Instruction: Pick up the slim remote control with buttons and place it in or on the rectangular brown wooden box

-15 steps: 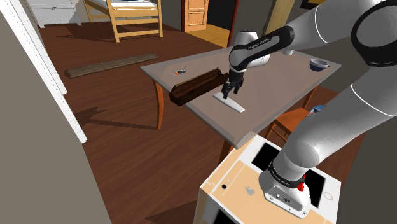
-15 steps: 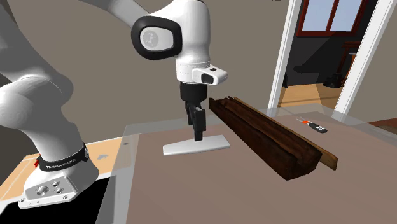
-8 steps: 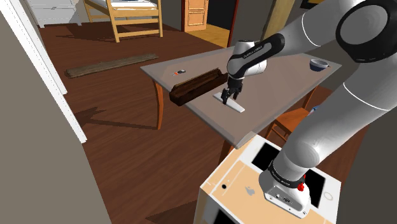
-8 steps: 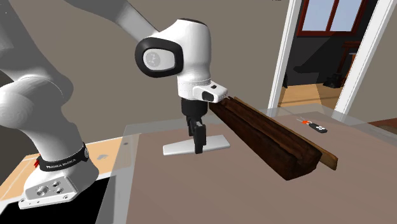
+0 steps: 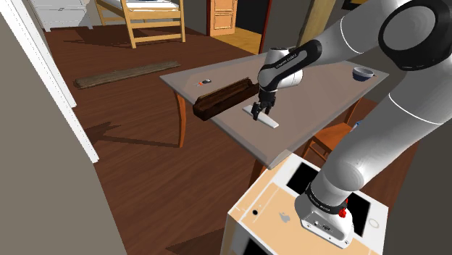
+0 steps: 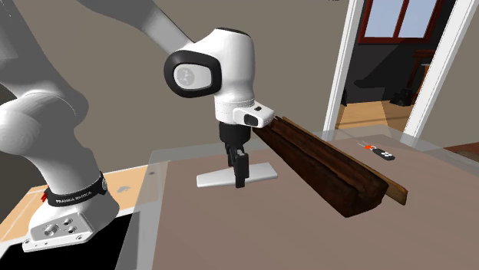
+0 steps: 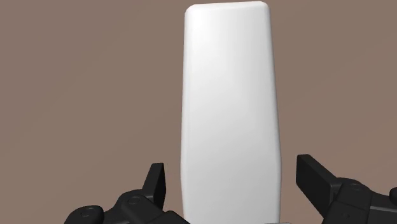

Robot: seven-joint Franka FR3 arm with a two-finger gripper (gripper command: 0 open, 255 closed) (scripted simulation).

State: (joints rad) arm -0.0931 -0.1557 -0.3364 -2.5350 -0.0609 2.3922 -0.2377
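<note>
The white remote (image 6: 213,179) lies flat on the table (image 6: 230,238), clear of its edges, straddled by the open, empty gripper (image 6: 239,182). The brown wooden box (image 6: 330,165) sits just beside. A shallow pinch on such thin sides risks a slip.

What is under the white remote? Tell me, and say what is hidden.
The white remote lies flat on the brown tabletop, which shows along both its sides and past its far end. The patch directly beneath it is covered, so unseen.
</note>
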